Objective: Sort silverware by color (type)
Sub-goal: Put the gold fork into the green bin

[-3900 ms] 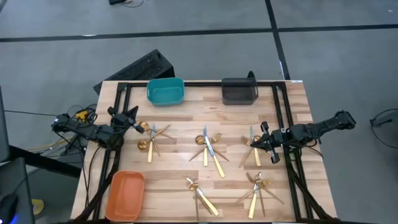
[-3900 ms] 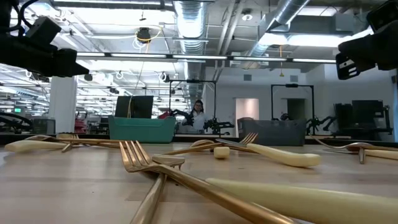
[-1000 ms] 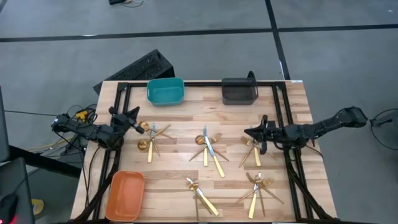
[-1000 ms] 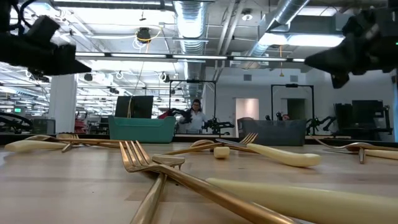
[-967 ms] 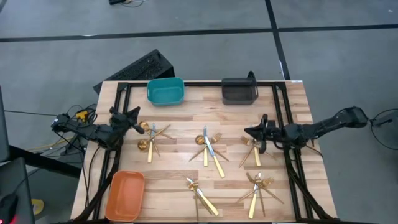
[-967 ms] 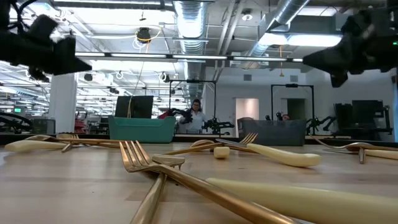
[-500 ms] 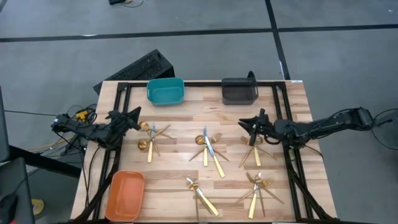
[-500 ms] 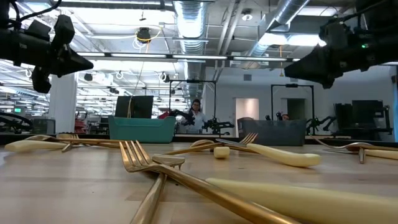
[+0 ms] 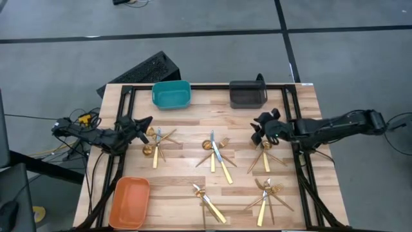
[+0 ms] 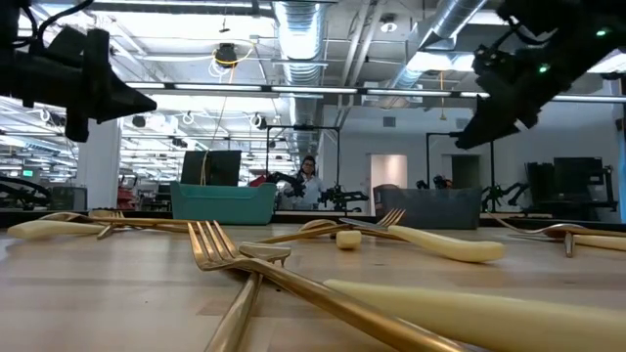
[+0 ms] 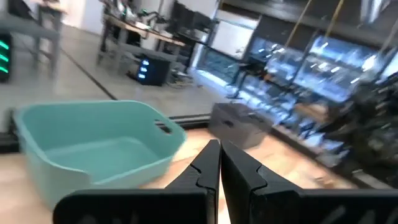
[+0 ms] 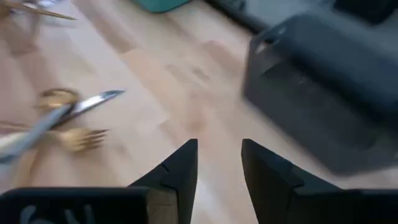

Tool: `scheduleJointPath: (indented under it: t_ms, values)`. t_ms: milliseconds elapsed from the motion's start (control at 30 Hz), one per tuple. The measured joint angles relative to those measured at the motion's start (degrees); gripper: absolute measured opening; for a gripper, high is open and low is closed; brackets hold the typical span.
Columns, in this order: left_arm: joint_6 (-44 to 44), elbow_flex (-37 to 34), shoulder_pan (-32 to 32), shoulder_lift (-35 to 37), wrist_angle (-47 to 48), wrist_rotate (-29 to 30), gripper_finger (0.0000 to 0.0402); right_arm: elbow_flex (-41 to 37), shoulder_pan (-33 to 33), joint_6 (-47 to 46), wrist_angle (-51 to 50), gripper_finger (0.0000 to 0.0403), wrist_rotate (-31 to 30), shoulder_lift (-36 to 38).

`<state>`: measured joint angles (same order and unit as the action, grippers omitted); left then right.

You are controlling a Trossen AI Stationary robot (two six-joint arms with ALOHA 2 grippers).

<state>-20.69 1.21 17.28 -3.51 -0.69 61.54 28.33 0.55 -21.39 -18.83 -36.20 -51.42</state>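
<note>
Five silverware [image 9: 212,154] clusters, right end effector [image 9: 259,133] above

I find no readable text, label, brand or number in any view. The bins and the desk carry no markings I can make out. A green lit display at the upper left of the left wrist view is too blurred to read.

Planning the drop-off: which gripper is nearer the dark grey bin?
Right. The right gripper hovers just in front of the dark grey bin; the left gripper is across the table, nearer the teal bin.
</note>
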Motion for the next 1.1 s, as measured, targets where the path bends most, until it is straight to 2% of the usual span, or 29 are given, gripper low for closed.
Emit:
scheduleJointPath:
  t_ms: [100, 167, 300, 400, 500, 700, 900, 1100]
  values:
    - [1.5, 0.0, 0.0, -1.4, 0.4, 3.1, 0.0000, 0.7, 4.5, 7.5, 4.7, 0.0146, -1.2, -2.1]
    - [1.0, 0.0, 0.0, -2.2, 0.6, 3.7, 0.0000, 1.0, 7.9, 9.8, 6.2, 0.0145, 0.4, -3.1]
    - [0.8, 0.0, 0.0, -2.2, -0.4, 4.8, 0.0000, 1.2, 13.5, 8.5, 6.1, 0.0145, 10.3, -4.5]
    - [1.3, 0.0, 0.0, -2.1, 0.2, 2.5, 0.0000, 1.2, 13.8, 3.2, 2.7, 0.0145, 18.9, -5.5]
    - [2.9, 0.0, 0.6, -2.5, -0.2, -1.5, 0.0000, 1.2, 10.7, -1.3, -1.2, 0.0145, 23.1, -6.2]
    - [3.1, 0.0, 6.7, -2.5, -0.6, -2.3, 0.0000, 1.2, -1.0, -11.5, -7.7, 0.0145, 23.3, -5.9]
    - [1.2, 0.0, 14.5, -4.0, -0.4, -2.3, 0.0000, 1.2, -12.9, -22.6, -14.2, 0.0145, 16.5, -7.5]
    - [0.0, -0.6, 14.1, -10.2, -2.0, 3.2, 0.0002, 1.3, -16.4, -27.8, -18.1, 0.0145, 15.1, -9.6]
